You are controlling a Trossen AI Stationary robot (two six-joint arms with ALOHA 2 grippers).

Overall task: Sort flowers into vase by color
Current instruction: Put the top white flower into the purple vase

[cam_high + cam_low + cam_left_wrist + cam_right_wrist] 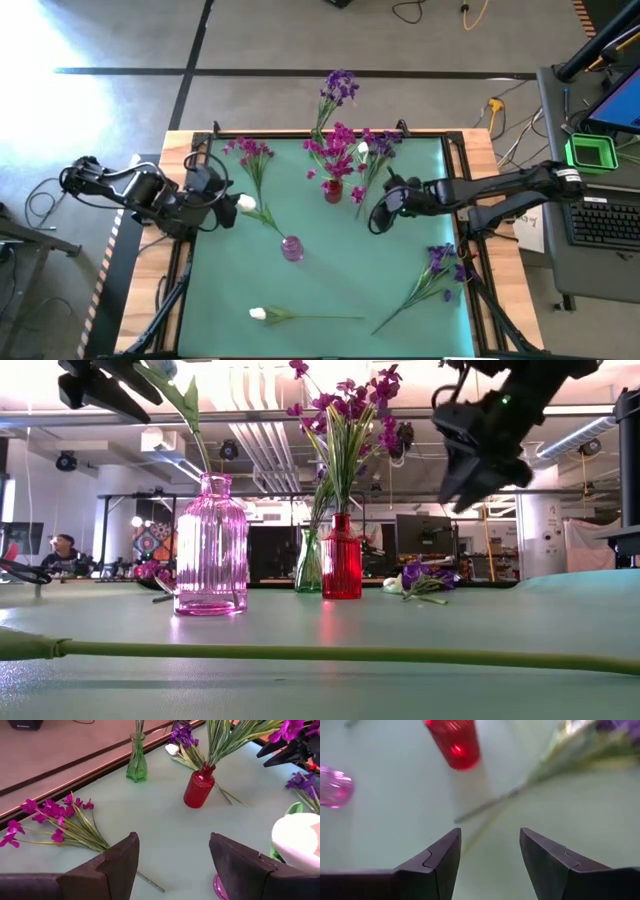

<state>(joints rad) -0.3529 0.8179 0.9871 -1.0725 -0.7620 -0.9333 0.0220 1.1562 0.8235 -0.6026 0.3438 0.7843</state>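
Green matting covers the table (pixel 330 290), on which you see three vases: a pink glass vase (pixel 292 248) toward the middle, a red glass vase (pixel 333 190) farther back, and a green glass vase (pixel 136 760) behind the red one.

Your left pincer (pixel 222 208) hangs above the table's left part with its fingers (pixel 115 865) set apart; whether they touch anything cannot be told. A white tulip bud (pixel 246 204) sits just beside that pincer, its green stem slanting down into the pink glass vase.

Your right pincer (pixel 381 215) hovers over the table just right of the red glass vase, fingers (pixel 545 855) spread and nothing between them.

Magenta flowers (pixel 335 145) stand in the red glass vase. One violet flower (pixel 340 88) rises from the green glass vase.

Loose on the matting lie:
- a magenta spray (pixel 248 150) at the back left;
- a violet spray with a white bud (pixel 378 145) just right of the red glass vase;
- a violet spray (pixel 440 265) at the front right;
- a white tulip (pixel 260 314) at the front, stem pointing right.
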